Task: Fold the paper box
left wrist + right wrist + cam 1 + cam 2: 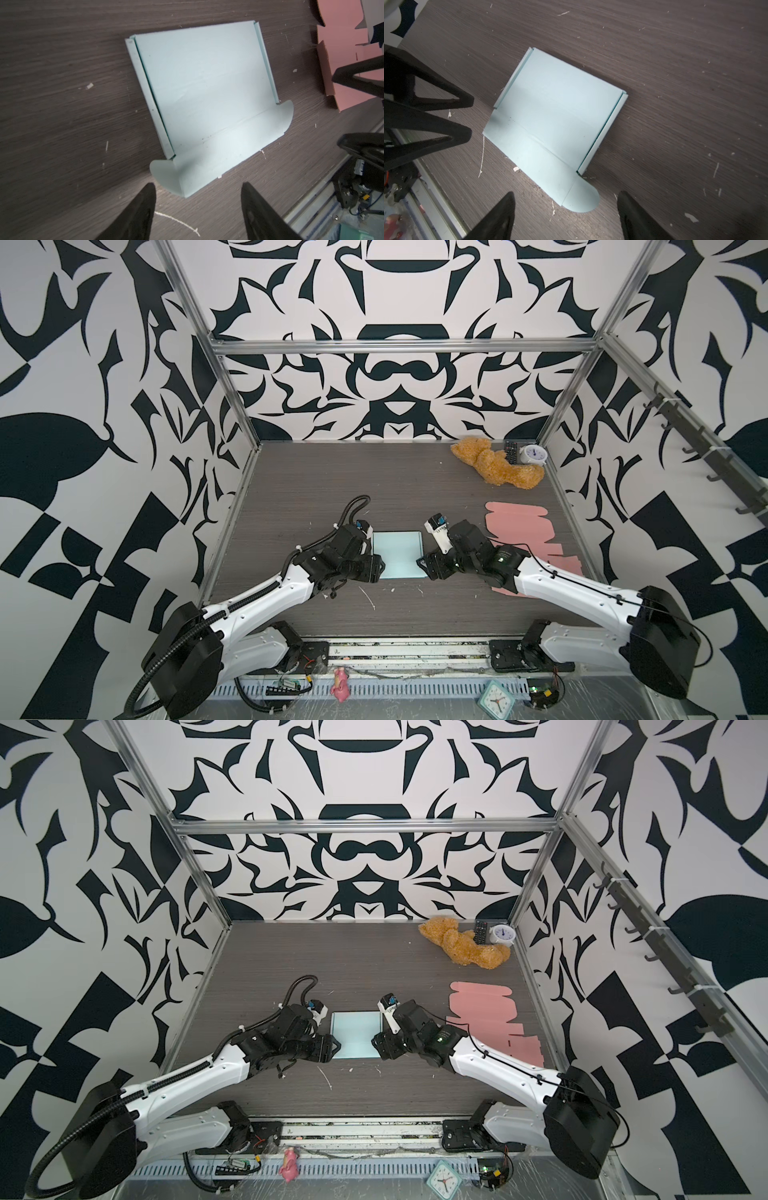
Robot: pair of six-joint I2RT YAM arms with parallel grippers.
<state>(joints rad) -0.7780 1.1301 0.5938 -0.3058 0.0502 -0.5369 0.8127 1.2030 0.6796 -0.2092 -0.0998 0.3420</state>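
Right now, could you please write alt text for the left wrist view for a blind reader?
A partly folded light blue paper box lies on the wood table, its round-eared flap unfolded toward the open left end effector.

Patterned walls (395,302), dark wood-grain tabletop (332,472)

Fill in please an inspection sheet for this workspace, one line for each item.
Surface: dark wood-grain table, with white scraps and scratches.
Job's things: light blue paper box in the middle, front flap not tucked; pink flat cardboard to its right.
Clutter: teddy bear, remote and white alarm clock in the far right corner.
Grippers: left gripper and right gripper both open, empty, at the box's near corners.
Cables: black hose on the left arm; thin cable on the right arm.
Surroundings: black-and-white patterned walls, metal frame.
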